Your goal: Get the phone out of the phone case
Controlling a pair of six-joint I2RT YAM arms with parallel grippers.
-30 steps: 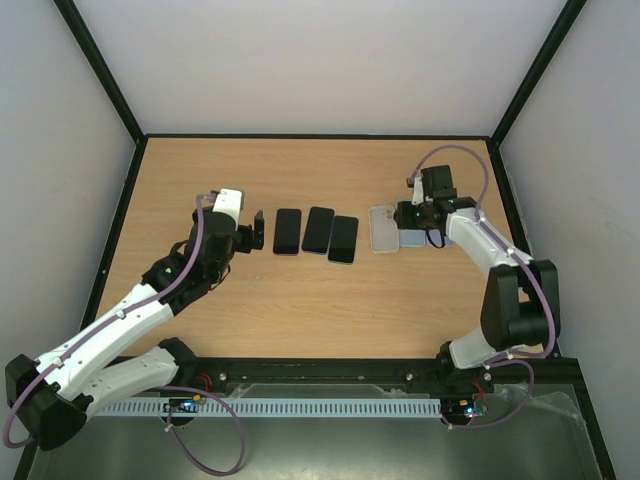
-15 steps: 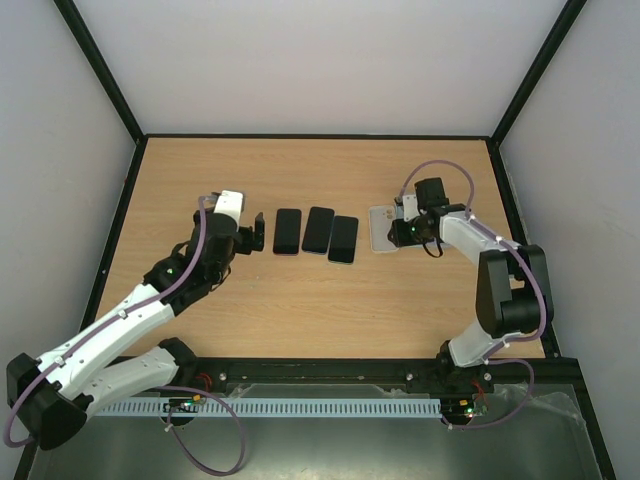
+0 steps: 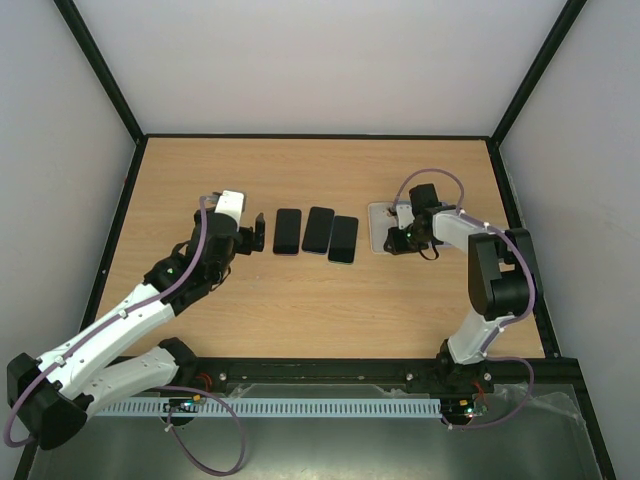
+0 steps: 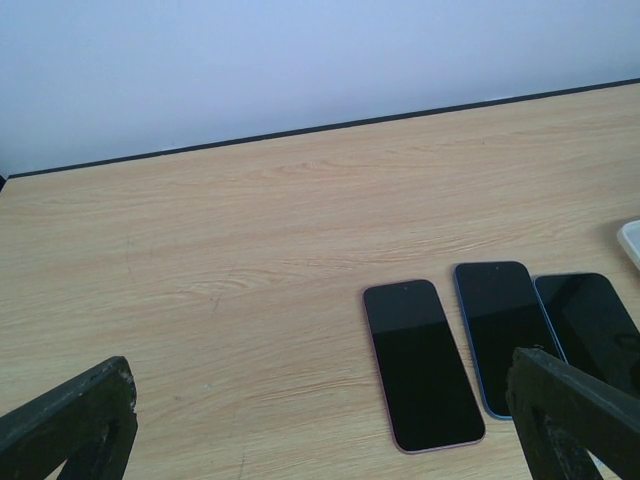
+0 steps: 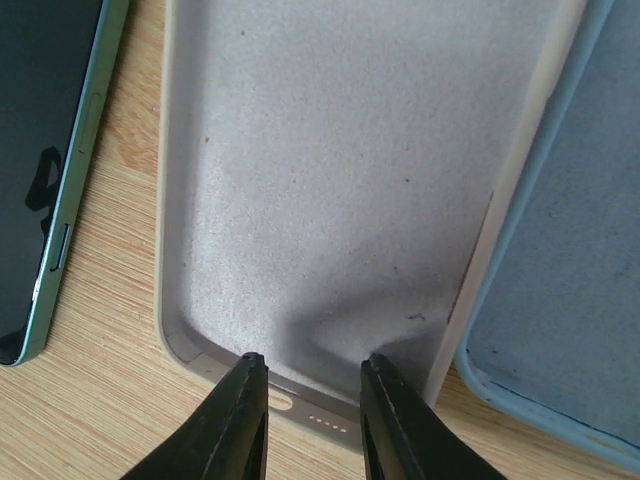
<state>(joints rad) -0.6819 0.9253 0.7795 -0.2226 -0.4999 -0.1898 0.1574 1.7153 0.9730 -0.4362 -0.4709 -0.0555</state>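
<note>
Grey case: the grey case [image 5: 330,160] lies open side up on the right half of the table [image 3: 300,300]. Its felt-lined inside is bare, with no phone in it.
Green-edged phone: the green-edged phone [image 5: 40,150] lies flat, screen up, just left of the grey case [image 3: 380,222]. A strip of bare wood separates them.
Right gripper: my right gripper [image 5: 311,365] hangs low over one short end of the grey case. The fingertips [image 5: 250,375] are right above its rim. The fingers stand a narrow gap apart, and I see nothing pinched between them. I cannot tell whether the tips touch the rim.
Blue case: the blue case [image 5: 560,300] lies on the right side of the grey case, rim against rim and open side up. In the top view my right arm covers most of it.
Other phones: the blue-edged phone [image 4: 503,330] and the pink-edged phone [image 4: 420,362] lie left of the green-edged phone [image 4: 592,320]. The three make a close row near the table's middle, all with dark screens up.
Left gripper: my left gripper [image 4: 320,370] hovers just left of the pink-edged phone [image 3: 287,231]. Its fingers are spread wide and hold nothing.
Table: a light wood top with a black edge and pale walls on three sides.
</note>
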